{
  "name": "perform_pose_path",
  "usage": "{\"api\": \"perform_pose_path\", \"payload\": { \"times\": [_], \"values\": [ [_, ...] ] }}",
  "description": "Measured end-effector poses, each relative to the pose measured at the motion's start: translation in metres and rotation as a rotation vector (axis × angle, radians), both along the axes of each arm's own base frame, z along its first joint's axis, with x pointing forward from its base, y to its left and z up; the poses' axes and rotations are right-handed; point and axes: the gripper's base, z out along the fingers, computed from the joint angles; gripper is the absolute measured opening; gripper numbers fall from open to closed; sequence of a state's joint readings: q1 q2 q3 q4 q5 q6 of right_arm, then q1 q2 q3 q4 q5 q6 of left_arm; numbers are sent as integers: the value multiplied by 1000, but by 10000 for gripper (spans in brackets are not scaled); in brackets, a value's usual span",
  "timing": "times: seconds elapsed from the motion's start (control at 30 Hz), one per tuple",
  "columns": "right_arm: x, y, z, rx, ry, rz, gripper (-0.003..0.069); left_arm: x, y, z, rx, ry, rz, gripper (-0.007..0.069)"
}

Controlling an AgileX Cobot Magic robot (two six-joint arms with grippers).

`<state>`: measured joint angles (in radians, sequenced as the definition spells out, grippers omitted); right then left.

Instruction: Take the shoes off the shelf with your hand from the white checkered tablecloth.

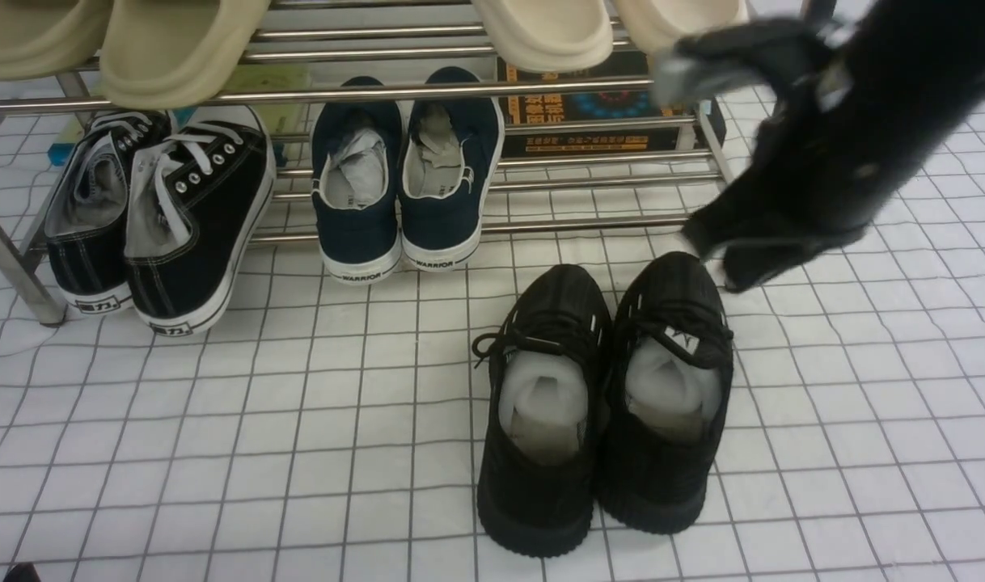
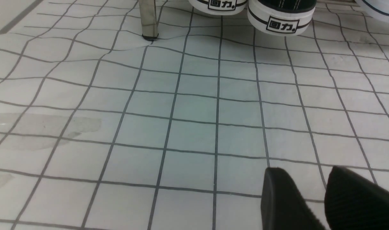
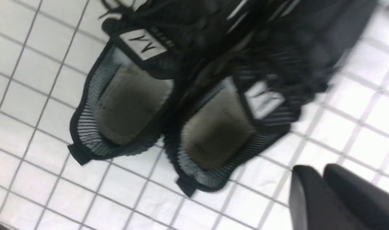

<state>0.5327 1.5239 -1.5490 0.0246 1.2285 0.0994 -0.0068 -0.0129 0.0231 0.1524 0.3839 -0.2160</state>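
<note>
The pair of all-black knit shoes [image 1: 541, 493] stands side by side on the white checkered tablecloth [image 1: 298, 420], just in front of the chrome shelf [image 1: 589, 225], toes toward it. The shoes also fill the right wrist view [image 3: 188, 95], with white tongue tags showing. My right gripper [image 1: 723, 259] is blurred and hangs just above and right of the right shoe's toe. In the right wrist view it [image 3: 317, 166] is shut and empty. My left gripper [image 2: 304, 169] hovers over bare cloth with a narrow gap between its fingers, holding nothing.
Black canvas sneakers with white soles [image 1: 193, 218] and navy WARRIOR slip-ons [image 1: 403, 186] lean on the lower rails. Beige slippers [image 1: 177, 48] sit on the upper tier. A dark printed box [image 1: 589, 113] lies behind the shelf. A shelf post [image 2: 148, 19] stands ahead of the left gripper.
</note>
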Motion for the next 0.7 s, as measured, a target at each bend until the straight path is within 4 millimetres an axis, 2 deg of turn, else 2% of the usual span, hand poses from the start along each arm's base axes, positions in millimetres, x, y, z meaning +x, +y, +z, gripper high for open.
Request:
{"api": "perform_pose_path", "payload": {
  "times": [0.07,0.13,0.2,0.3,0.37,0.4,0.43,0.5,0.53,0.67,0.7],
  "values": [
    [-11,-8,12,6,-38,-2,8,0,0,0,0,0,0,239],
    [-41,-27,27,17,-90,-5,-15,0,0,0,0,0,0,239],
    [-66,-42,31,30,-111,-5,-15,0,0,0,0,0,0,239],
    [-98,-61,26,66,-158,-18,-15,0,0,0,0,0,0,239],
    [-115,-71,19,116,-242,-23,-15,0,0,0,0,0,0,239],
    [-125,-77,8,149,-297,-26,-14,0,0,0,0,0,0,239],
    [-126,-78,7,156,-309,-26,-14,0,0,0,0,0,0,239],
    [-142,-87,-13,261,-481,-26,-13,0,0,0,0,0,0,239],
    [-142,-87,-18,253,-468,-25,-13,0,0,0,0,0,0,239],
    [-154,-94,-64,379,-670,-25,-10,0,0,0,0,0,0,239],
    [-155,-94,-62,388,-686,-25,-10,0,0,0,0,0,0,239]
  ]
}}
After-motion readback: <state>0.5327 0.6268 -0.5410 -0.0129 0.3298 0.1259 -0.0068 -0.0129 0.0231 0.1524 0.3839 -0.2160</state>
